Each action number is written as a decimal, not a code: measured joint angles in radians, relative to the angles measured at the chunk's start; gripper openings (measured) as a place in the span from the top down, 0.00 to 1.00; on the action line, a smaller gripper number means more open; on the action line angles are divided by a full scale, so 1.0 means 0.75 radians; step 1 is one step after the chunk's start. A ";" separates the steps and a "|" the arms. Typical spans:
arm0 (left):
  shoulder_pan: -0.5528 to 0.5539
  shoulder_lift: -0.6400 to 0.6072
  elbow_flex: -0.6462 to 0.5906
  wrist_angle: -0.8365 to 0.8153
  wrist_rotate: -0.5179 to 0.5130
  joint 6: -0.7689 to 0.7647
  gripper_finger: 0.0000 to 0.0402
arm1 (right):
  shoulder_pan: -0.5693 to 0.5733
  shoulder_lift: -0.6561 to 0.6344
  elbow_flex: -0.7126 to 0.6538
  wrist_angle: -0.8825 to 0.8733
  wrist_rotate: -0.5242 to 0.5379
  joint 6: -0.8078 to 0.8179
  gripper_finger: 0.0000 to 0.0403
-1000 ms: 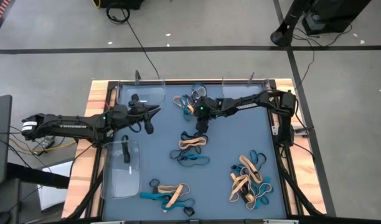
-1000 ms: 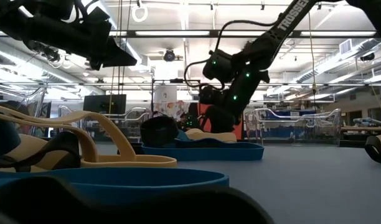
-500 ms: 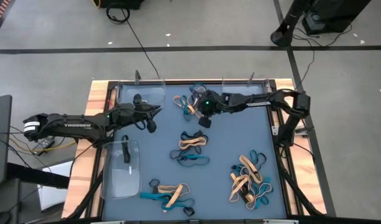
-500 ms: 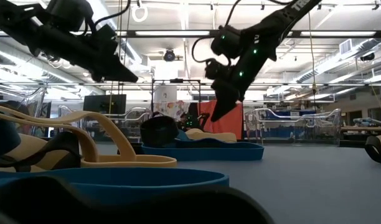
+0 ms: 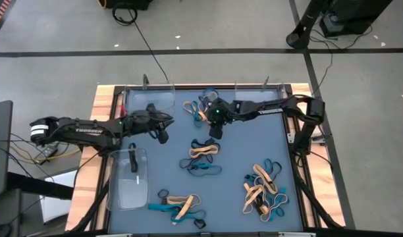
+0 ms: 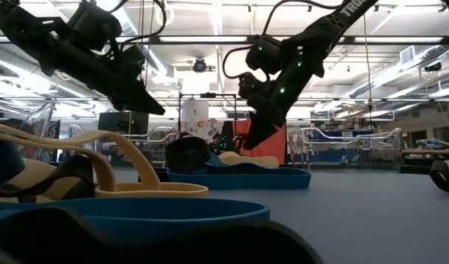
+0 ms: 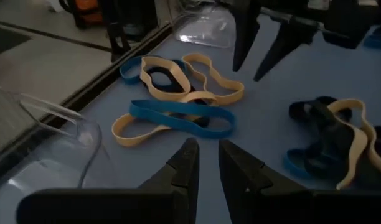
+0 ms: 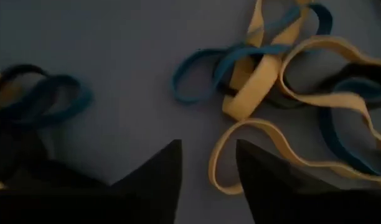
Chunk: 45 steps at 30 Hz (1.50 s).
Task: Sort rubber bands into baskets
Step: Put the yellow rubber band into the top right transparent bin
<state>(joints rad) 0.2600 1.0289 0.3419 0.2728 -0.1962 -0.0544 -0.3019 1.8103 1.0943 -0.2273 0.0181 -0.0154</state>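
Observation:
Tan, teal-blue and black rubber bands lie in heaps on the blue mat: one at the far middle [image 5: 198, 108], one at the centre [image 5: 203, 156], two near the front [image 5: 178, 207] [image 5: 264, 191]. Three clear baskets stand at the far left [image 5: 152, 99], far right [image 5: 254, 97] and near left [image 5: 128, 179]. My right gripper [image 5: 214, 133] hangs open above the mat between the far and centre heaps, with a tan band [image 8: 271, 134] below its fingers. My left gripper [image 5: 167, 119] is left of the far heap [image 7: 178, 102], its fingers a narrow gap apart and empty.
A black band lies in the near-left basket [image 5: 133, 164], and the far-left basket [image 5: 151, 107] is empty. A wooden frame [image 5: 99, 112] borders the mat. Bare mat lies at the middle right [image 5: 261, 141]. In the low view, bands [image 6: 100, 183] lie close in front.
My right gripper has risen from the mat, nothing hanging from it. My left gripper has come down and tipped lower, shifting slightly toward the table's middle.

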 joint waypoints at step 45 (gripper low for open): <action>-0.007 0.077 0.000 0.057 -0.018 0.020 0.84 | -0.308 -0.688 -0.002 -0.473 0.620 -0.070 0.98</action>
<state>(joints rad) 0.2546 1.0870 0.3416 0.3158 -0.2100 -0.0394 -0.5329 1.2941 1.0931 -0.5819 0.4828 -0.0682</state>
